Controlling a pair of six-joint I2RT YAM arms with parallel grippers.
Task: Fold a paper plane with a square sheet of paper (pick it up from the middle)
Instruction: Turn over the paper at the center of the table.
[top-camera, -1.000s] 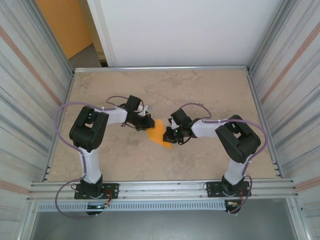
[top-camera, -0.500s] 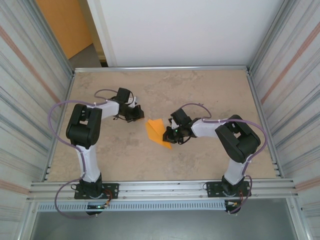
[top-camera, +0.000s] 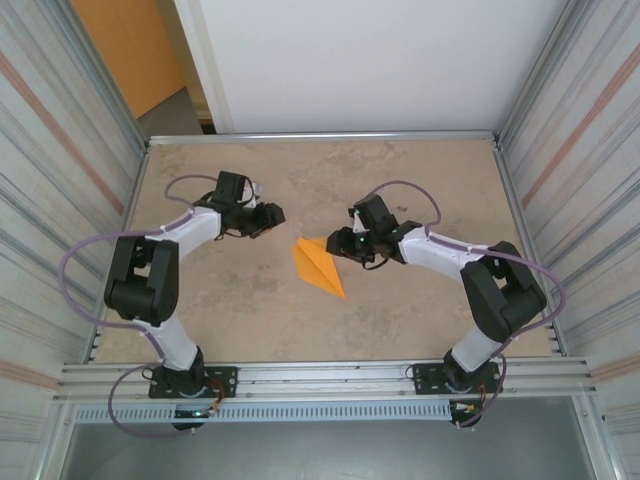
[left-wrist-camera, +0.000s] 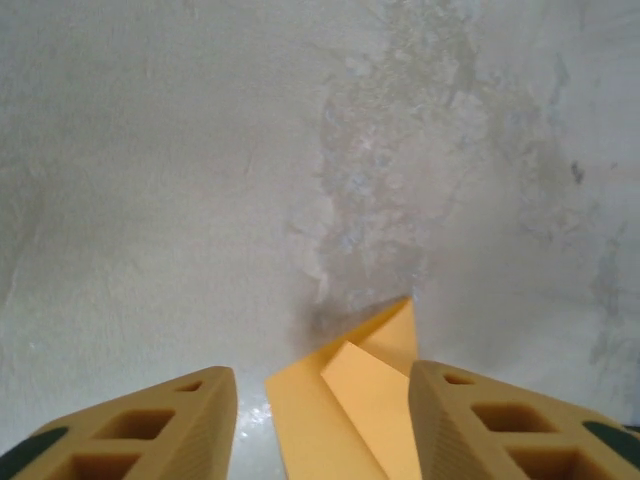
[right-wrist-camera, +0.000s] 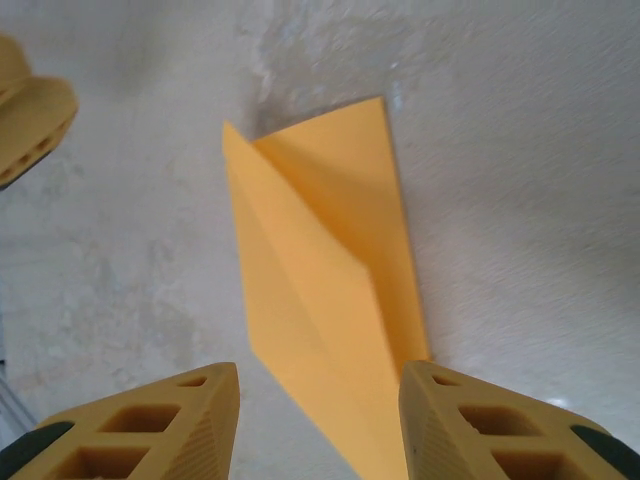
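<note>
Between left gripper (top-camera: 271, 215) and right gripper (top-camera: 336, 243), paper plane (top-camera: 318, 265)

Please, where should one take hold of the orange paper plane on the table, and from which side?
Probably the slightly raised centre fold of the paper plane, near its wide end. It lies almost flat on the table, so come from above with the right gripper, jaws across that ridge. The thin pointed tip offers little to pinch.

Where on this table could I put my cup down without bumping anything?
Bare: the far strip of the table behind both grippers, and the near strip in front of the paper plane. Crowded: the middle, where left gripper and right gripper flank it.
</note>
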